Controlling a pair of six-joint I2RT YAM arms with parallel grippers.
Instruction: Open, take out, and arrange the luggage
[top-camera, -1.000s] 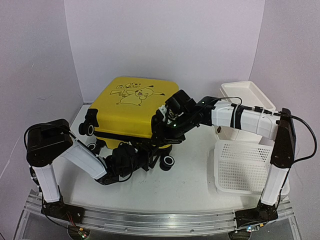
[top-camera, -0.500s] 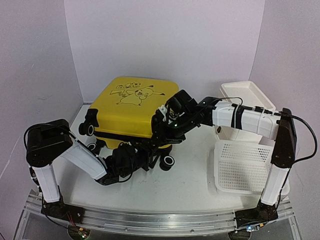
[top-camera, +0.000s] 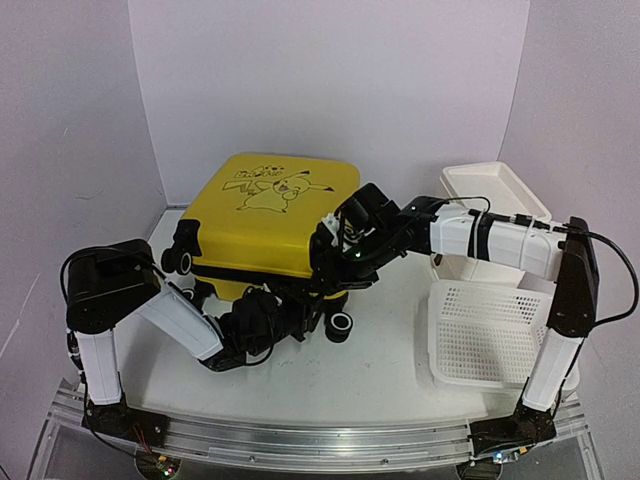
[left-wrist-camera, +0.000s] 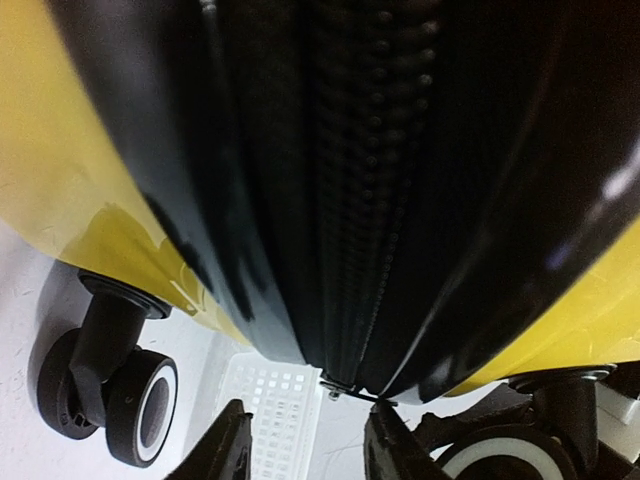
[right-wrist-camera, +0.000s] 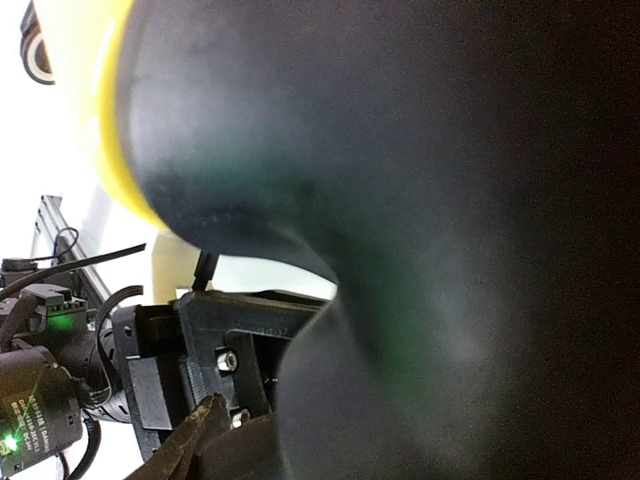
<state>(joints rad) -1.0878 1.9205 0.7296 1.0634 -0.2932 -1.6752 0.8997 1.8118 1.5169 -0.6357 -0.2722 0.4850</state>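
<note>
Left arm's elbow has swung right and the right gripper has edged right along the suitcase, which lies flat, lid up, at the table's back left. Left gripper sits low at the front edge, fingers slightly parted on nothing, zip pull just beyond them. Right gripper is at the front right corner, its grip cannot be told; open tabletop runs from there to the basket.

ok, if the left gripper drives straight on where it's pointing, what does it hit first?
Probably the small metal zipper pull on the luggage's black zipper band, just ahead of the open left gripper. Depth is unclear in the wrist view.
</note>
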